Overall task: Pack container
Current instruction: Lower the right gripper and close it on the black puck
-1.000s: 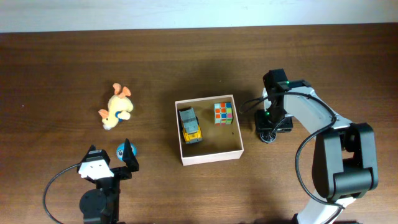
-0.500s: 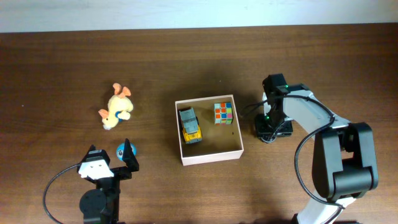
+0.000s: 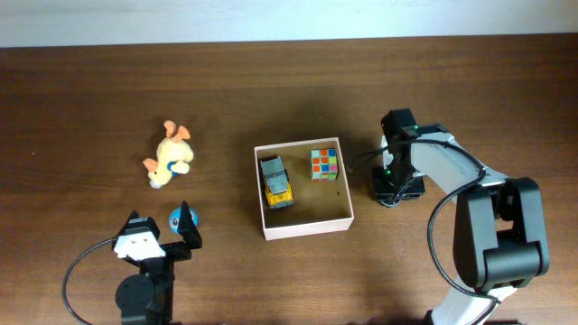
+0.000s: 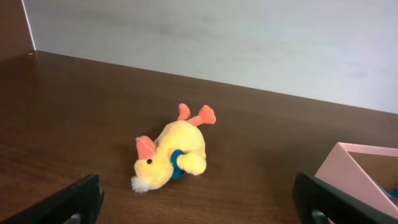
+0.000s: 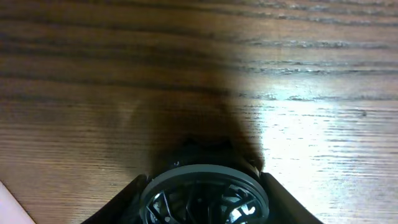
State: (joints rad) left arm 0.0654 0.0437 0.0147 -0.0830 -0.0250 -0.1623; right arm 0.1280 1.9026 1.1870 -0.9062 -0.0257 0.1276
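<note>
Two hard toys, a boxy yellow truck (image 3: 276, 181) and a colour-tiled cube (image 3: 324, 163), lie in the square, thin-walled cardboard container (image 3: 307, 227) at mid-table. Left gripper (image 3: 161, 219) is spread wide and empty, facing a fuzzy yellow plush (image 3: 169, 155). Right gripper (image 3: 396, 188) points down at a round, black, spoked object (image 5: 202, 193); its grip cannot be determined.

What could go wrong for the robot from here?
The plush duck lies on its side, apart from the container; the left gripper, jaws wide open, might pinch only a foot and drop it. The toy truck and cube already sit inside, so the duck could land on them or snag the thin wall.
</note>
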